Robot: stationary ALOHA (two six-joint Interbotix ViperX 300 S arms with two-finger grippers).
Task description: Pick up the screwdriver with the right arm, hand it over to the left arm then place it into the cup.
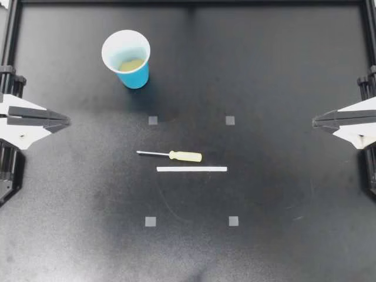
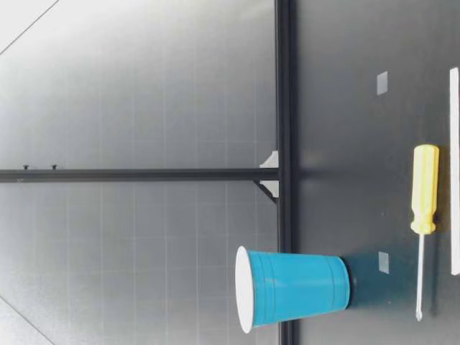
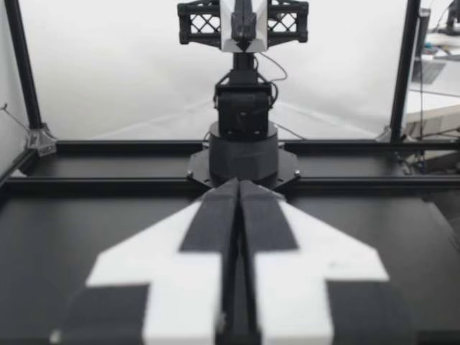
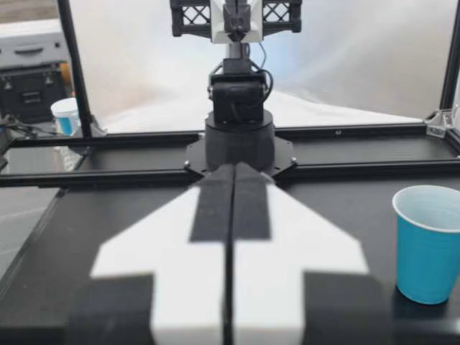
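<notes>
Start | my right gripper pinched closed, empty, at the table edge; my left gripper likewise | yellow-handled, thin-shafted screwdriver lies flat mid-table beside white strip, well apart from upright blue plastic cup | risk: round handle rolls away under a skewed pinch

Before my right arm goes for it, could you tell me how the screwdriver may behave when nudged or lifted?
The screwdriver has a rounded yellow handle, so it may roll if nudged sideways. Its thin metal shaft looks rigid, so it should lift stiffly. The thicker handle likely carries most weight; gripping there seems steadier.
</notes>
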